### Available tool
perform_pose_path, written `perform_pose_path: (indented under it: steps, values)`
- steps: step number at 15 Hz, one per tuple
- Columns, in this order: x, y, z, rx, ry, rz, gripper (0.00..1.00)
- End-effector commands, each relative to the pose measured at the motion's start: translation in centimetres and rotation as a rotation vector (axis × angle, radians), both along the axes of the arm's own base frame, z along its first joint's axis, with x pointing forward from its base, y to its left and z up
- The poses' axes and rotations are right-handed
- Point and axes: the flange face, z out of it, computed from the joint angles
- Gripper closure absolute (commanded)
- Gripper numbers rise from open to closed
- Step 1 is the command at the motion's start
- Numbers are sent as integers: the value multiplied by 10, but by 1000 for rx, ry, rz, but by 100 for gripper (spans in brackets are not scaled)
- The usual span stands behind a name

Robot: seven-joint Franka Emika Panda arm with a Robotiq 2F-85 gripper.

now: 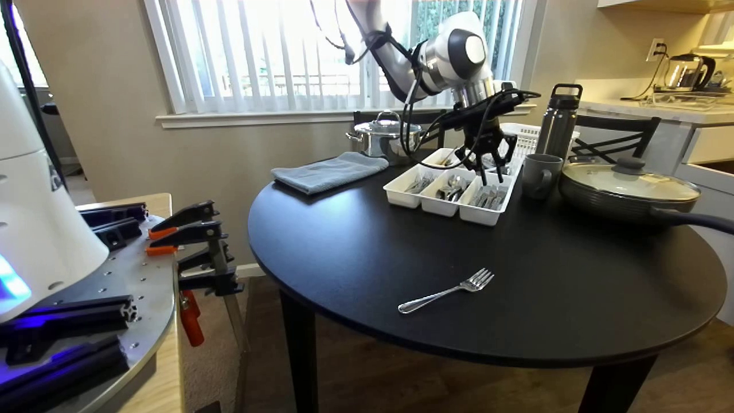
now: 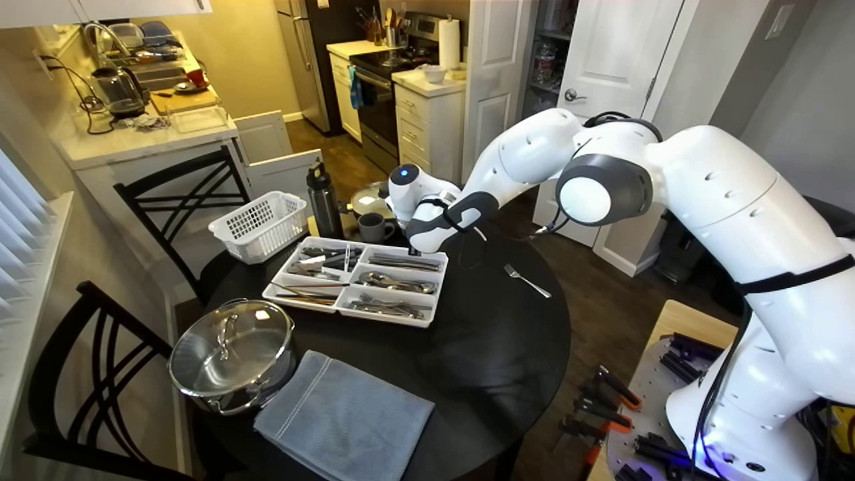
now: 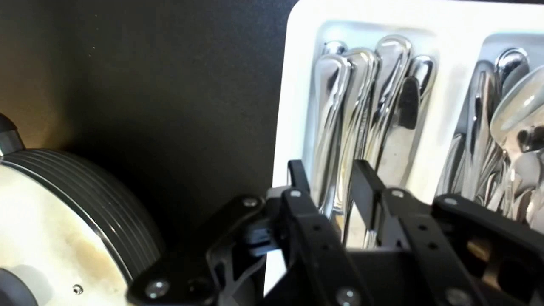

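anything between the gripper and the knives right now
Nothing visible stands between the gripper and the knives: in the wrist view its parted fingers hang over their compartment. One finger overlaps the tray's outer wall in that view; whether it clears it, I can't tell.

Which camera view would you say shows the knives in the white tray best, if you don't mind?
The wrist view: it looks down on the knives up close, handles clear, though the fingers hide part of them. Both exterior views show them far smaller, as a narrow bunch.
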Motion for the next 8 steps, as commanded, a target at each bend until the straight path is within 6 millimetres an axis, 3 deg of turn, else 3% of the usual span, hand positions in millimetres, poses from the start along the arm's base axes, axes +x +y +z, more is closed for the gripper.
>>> perform_pose_path:
  steps: [1, 6, 8]
  values:
    - [0, -4, 17, 25, 6, -8, 35]
    - [-24, 19, 66, 47, -28, -55, 4]
    - [-40, 28, 80, 70, -25, -94, 0]
